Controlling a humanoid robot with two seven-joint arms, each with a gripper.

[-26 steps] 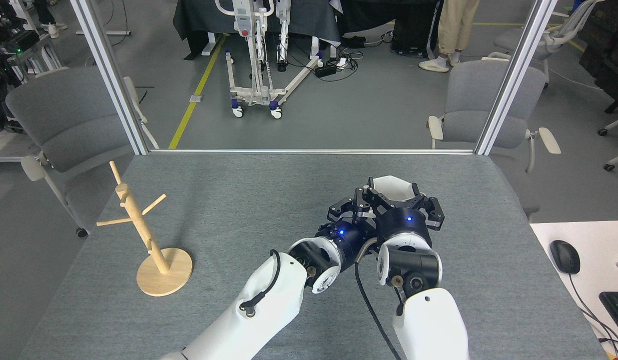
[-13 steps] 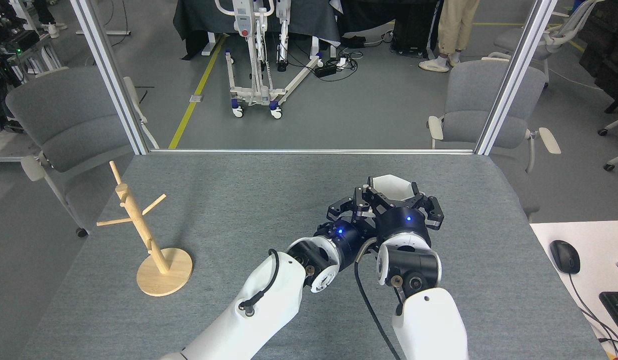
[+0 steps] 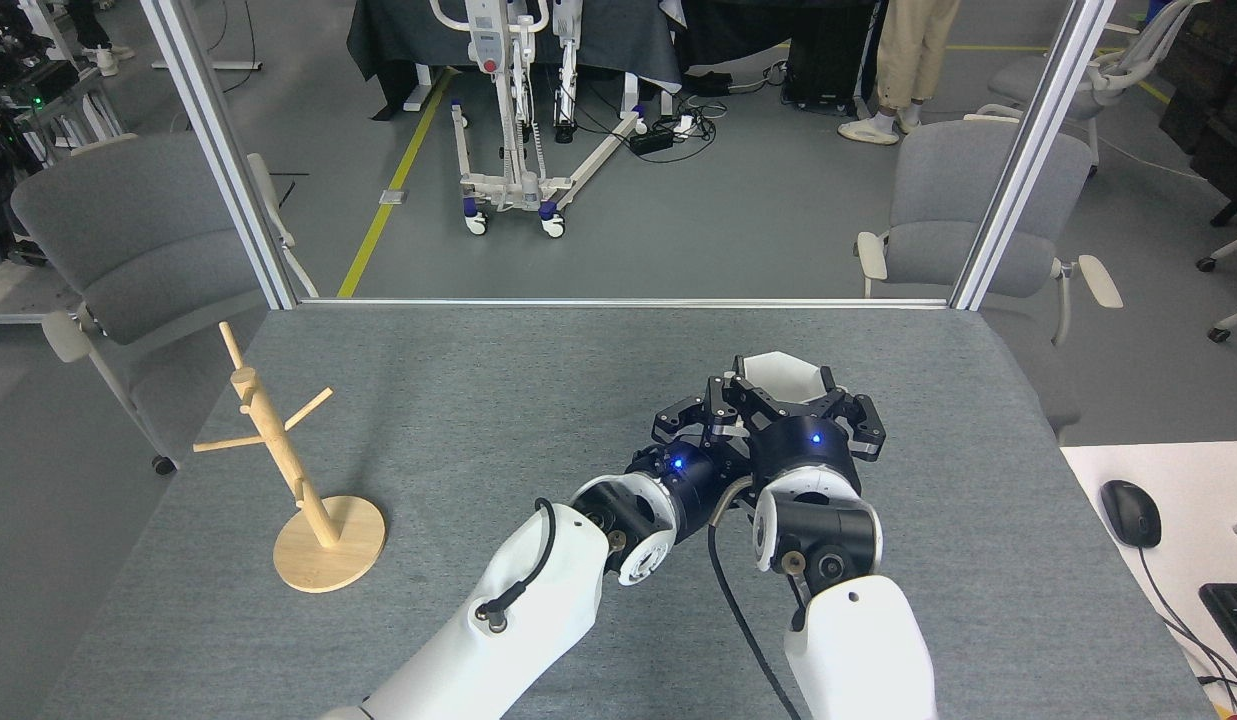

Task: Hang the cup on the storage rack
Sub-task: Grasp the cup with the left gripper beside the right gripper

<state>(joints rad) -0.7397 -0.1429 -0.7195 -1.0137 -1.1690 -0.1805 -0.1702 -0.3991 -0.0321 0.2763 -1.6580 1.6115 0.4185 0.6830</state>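
cup [image 3: 778,372]: white, faceted, up in the air above the far right part of the table [image 3: 498,380], just beyond both of my hands; only its far wall and part of the rim show past the black fingers.
feel of the cup: i judge it rigid and light for its size, with a matte skin that should not be very slick, but the flat angled facets could let a finger slide off an edge. it looks like something that would chip if dropped, so no hard squeeze.
where to hold: across two opposite flat facets near the rim, leaving the round hole free for a peg; i can't see that hole from here.
right hand [image 3: 790,400]: fingers spread to either side of the cup's near side; whether they actually press on it i cannot tell.
left hand [image 3: 700,412]: tucked just beside the right one, end-on and dark, open or clenched i cannot tell.
storage rack [image 3: 278,450]: upright by the left edge of the table, well apart from the cup, pegs bare.
change from a second ago: both arms have barely moved; cup and rack are where they were.
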